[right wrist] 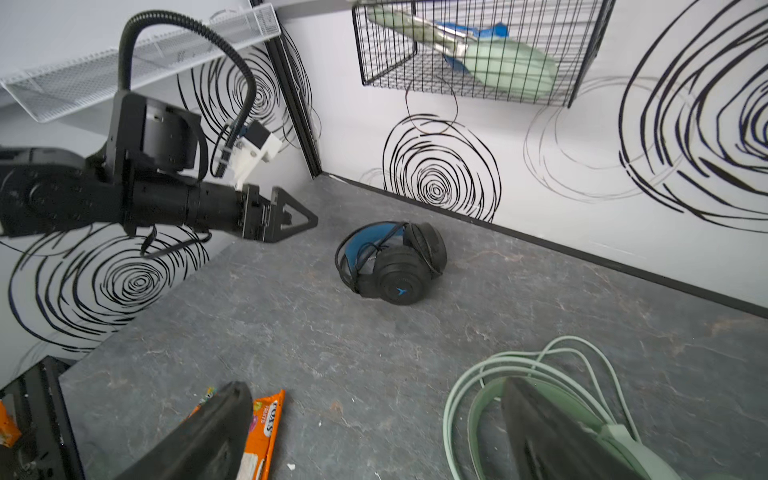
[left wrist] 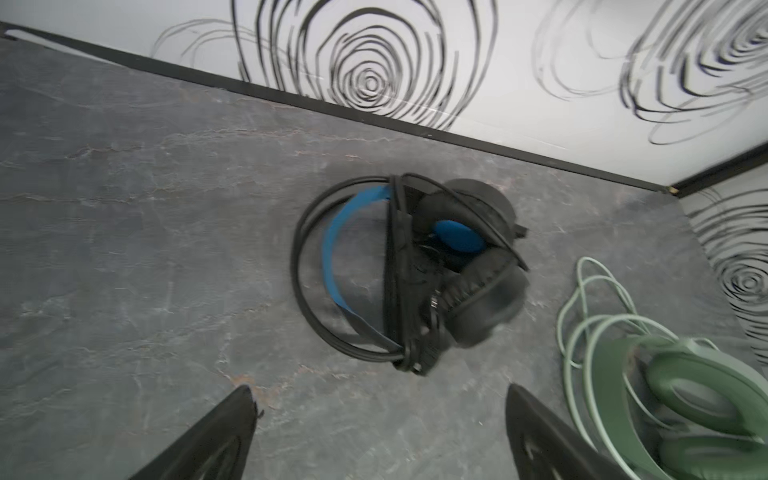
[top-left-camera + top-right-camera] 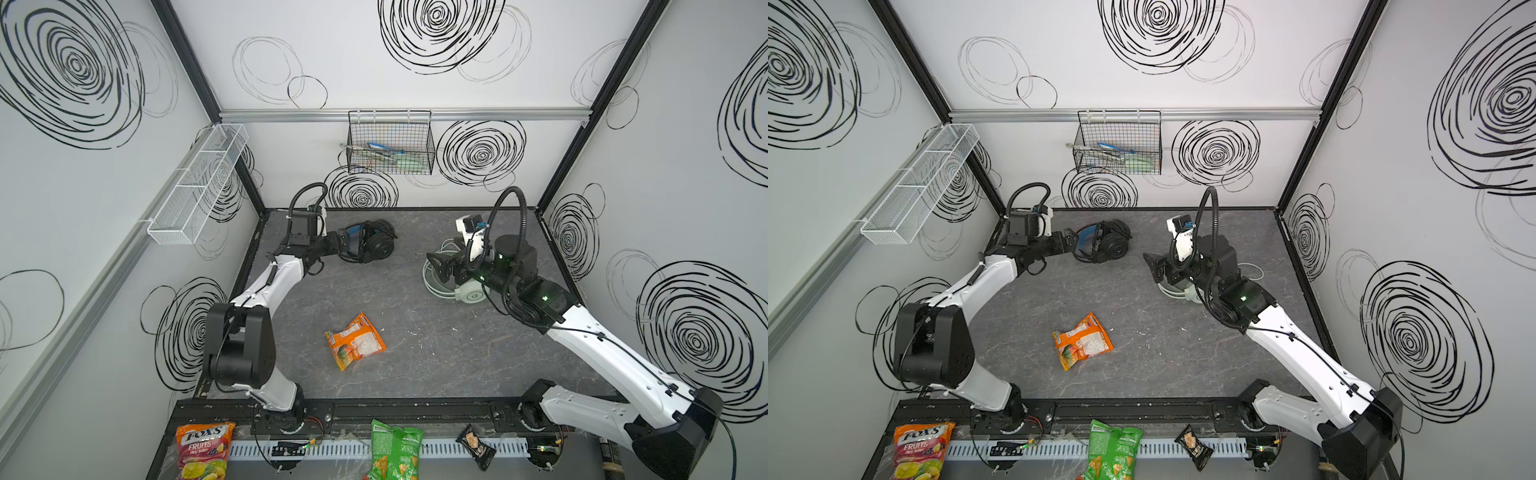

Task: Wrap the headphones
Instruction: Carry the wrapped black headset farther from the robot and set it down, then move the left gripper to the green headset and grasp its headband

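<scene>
Left gripper (image 2: 380,388): fingers spread, empty; black headphones (image 2: 415,270) ahead of fingertips, apart | Right gripper (image 1: 374,384): fingers spread, empty; mint headphones (image 1: 482,411) under one finger

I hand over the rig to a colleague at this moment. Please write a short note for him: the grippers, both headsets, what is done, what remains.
Left gripper: jaws open, empty, beside the black headset, not touching it.
Right gripper: jaws open, nothing between them, over the mint-green headset; contact unclear.
Black headset: back left of the table, cable looks wound around it, seemingly done.
Mint-green headset: back right, green cable in loose loops on the table.
Left to do: wrap the green cable.
</scene>
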Controlling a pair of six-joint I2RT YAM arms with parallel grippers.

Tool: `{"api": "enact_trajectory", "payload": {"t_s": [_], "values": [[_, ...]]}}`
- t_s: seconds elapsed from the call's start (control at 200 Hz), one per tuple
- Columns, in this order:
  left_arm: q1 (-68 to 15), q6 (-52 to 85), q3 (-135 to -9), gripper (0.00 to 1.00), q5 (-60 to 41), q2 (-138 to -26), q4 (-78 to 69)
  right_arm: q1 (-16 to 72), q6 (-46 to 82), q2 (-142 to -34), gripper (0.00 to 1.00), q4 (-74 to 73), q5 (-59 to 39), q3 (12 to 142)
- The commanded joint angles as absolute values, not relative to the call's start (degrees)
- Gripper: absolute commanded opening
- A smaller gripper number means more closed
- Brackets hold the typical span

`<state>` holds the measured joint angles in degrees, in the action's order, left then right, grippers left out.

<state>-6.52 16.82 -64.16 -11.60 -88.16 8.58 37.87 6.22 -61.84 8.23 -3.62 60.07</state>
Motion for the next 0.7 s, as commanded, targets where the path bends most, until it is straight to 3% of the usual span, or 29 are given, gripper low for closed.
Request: {"api": "enact_trajectory", "payload": {"t_s": [0.0,0.255,0.505,0.695], "values": [[-12.13,19.41,-60.67,0.96,-9.71,-81.78,7.95,37.71,7.38,-63.03,0.97,9.76,-2.6,60.39],[-29.06,28.23,-56.84,0.96,-4.36,-76.9,7.04,37.54,7.57,-61.87,0.97,11.27,0.59,59.9],[-41.3,33.96,-62.3,0.96,5.35,-87.51,6.48,34.71,7.69,-56.19,0.97,10.76,1.51,51.08],[-43.57,36.16,-69.65,0.96,7.31,-98.63,6.97,30.81,7.41,-51.29,0.97,10.08,0.46,45.48]]}}
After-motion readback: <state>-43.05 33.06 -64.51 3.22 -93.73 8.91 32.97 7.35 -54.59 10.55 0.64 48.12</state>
